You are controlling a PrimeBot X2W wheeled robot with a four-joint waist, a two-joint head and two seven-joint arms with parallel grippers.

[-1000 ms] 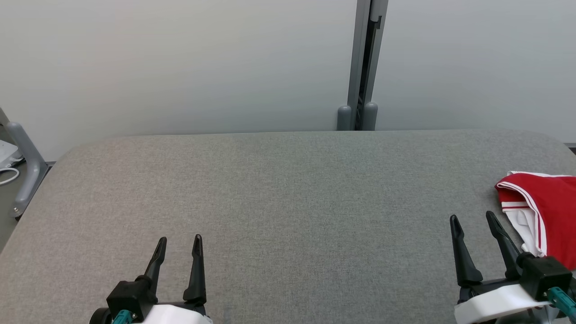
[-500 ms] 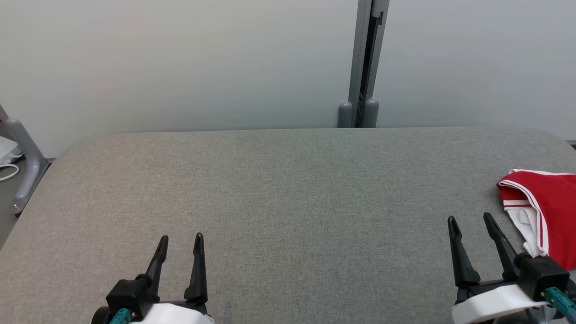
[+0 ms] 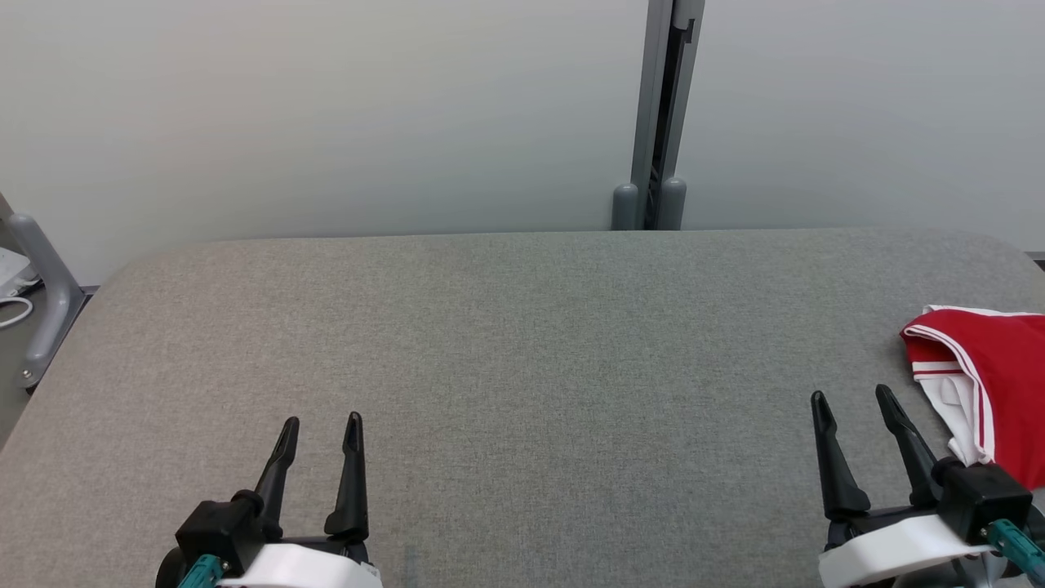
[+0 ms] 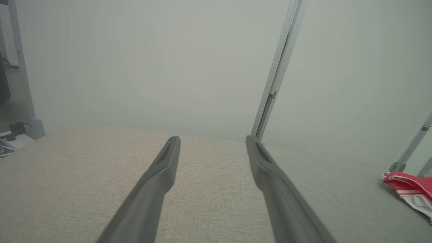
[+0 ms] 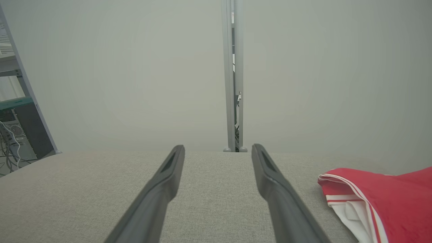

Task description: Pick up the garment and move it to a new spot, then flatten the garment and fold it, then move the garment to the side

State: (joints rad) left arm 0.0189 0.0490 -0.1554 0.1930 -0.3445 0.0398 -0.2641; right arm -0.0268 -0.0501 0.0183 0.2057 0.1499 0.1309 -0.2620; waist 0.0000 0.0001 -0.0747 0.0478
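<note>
**STATUS: BOTH GRIPPERS SPREAD AND EMPTY; GARMENT AT RIGHT EDGE OF TABLE**

**Backdrop.** A pale grey wall (image 3: 326, 114) stands across the far side of the work area. It is made of two panels.

**Work surface.** A table (image 3: 522, 343) covered in grey woven fabric lies below the wall. Its far corners are rounded.

**Divider.** A grey upright post (image 3: 657, 106) stands between the two wall panels, right of centre. It ends in two rounded feet at the far edge of the table.

**Garment.** The garment (image 3: 996, 367) lies on the table at the robot's far right and is cut off by the edge of the head view. It is red with white stripe trim. It is bunched and loosely doubled over, and white lining shows along its near-left side.

**Right gripper.** The right gripper (image 3: 851, 394) is held well above the table at the lower right, just left of the garment. Its two dark fingers are spread apart with nothing between them. In the right wrist view, bare table separates the fingertips from the red fabric.

**Left gripper.** The left gripper (image 3: 322, 420) sits at the lower left, well apart from the garment. Its fingers are also spread and empty, and they point toward the wall.

**Frame leg.** A grey tubular leg (image 3: 45, 286) slants down beside the left end of the table.

**Cable.** A white cable (image 3: 16, 314) loops on the floor next to that leg.
</note>
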